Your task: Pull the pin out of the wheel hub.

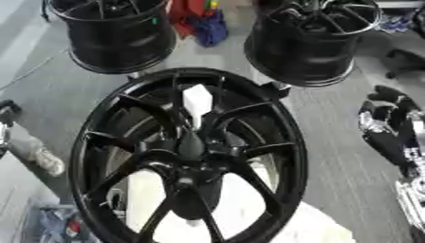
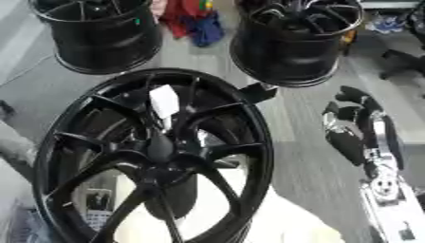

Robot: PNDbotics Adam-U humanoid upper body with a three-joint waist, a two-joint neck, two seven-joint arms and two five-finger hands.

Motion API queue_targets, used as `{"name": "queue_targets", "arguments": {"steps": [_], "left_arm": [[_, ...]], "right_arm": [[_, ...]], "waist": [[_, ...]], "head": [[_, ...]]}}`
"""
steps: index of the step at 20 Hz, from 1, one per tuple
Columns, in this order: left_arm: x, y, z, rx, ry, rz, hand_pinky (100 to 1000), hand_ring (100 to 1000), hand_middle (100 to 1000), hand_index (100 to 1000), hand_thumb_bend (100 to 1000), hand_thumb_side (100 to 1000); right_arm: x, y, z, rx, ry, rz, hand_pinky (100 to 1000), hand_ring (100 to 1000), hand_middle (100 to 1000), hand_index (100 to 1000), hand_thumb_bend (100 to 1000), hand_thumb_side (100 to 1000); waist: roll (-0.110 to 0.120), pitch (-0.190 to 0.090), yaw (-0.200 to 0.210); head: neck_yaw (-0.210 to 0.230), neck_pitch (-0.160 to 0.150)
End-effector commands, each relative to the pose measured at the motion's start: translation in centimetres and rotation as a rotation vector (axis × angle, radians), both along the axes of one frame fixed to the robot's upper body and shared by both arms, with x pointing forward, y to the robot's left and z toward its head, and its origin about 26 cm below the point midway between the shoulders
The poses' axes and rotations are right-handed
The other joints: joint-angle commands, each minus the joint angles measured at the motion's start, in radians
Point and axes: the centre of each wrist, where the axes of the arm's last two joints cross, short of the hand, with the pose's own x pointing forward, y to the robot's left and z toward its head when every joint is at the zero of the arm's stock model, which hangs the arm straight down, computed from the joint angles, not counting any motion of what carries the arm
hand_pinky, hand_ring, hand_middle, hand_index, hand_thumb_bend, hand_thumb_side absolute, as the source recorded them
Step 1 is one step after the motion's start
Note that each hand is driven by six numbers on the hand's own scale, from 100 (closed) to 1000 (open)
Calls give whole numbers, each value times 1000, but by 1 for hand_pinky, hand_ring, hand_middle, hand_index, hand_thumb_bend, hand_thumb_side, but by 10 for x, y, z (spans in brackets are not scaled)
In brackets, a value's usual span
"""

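Note:
A large black spoked wheel hub (image 1: 91, 142) fills the middle of both views, face up. From its centre boss (image 1: 190, 144) a pin stands up, topped by a white block-shaped head (image 1: 197, 98); its thin shaft runs down into the boss. My right hand (image 2: 357, 128), black with silver parts, hangs to the right of the rim, apart from it, with fingers relaxed and holding nothing. Only a dark and silver sliver of my left hand (image 1: 6, 124) shows at the left edge, far from the pin.
Two more black wheels stand on the grey floor behind, at the back left (image 1: 116, 38) and back right (image 1: 311, 47). Red and blue cloth (image 1: 199, 21) lies between them. A white support (image 1: 249, 204) shows through the spokes.

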Motion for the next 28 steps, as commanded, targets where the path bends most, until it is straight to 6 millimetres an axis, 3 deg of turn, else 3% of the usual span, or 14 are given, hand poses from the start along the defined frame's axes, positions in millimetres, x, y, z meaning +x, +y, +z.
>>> {"name": "queue_targets", "arguments": {"steps": [1,5,8,14,17,21,28], "left_arm": [[1,-1,9,22,-23,-13,619,640,661,778,386,261],[1,-1,8,24,-20,-20,619,640,661,778,387,261],[1,-1,8,24,-19,-21,618,640,661,778,386,262],[6,-12,9,48,-11,-97,618,640,661,778,387,262],[8,-15,11,53,-14,-116,618,640,660,778,387,262],[9,-17,12,63,-13,-133,618,640,660,778,387,262],[8,-16,11,69,-8,-135,618,640,660,778,387,262]], "right_arm": [[3,-11,46,-168,-70,71,725,635,728,839,100,210],[9,-8,98,-360,-106,222,737,650,740,854,100,195],[9,-7,108,-384,-106,251,755,680,757,875,100,173],[12,26,152,-645,-221,481,776,732,792,897,105,235],[15,38,166,-739,-229,590,796,790,835,905,194,274],[29,58,164,-765,-174,671,814,828,862,916,264,277],[64,106,142,-809,-43,768,821,840,873,927,275,268]], "waist": [[-1,-12,6],[-3,-14,14],[-3,-15,16],[-27,-16,102],[-32,-11,126],[-39,-12,155],[-44,-14,163]], "head": [[-6,5],[-12,5],[-15,5],[-88,5],[-109,4],[-127,4],[-136,5]]}}
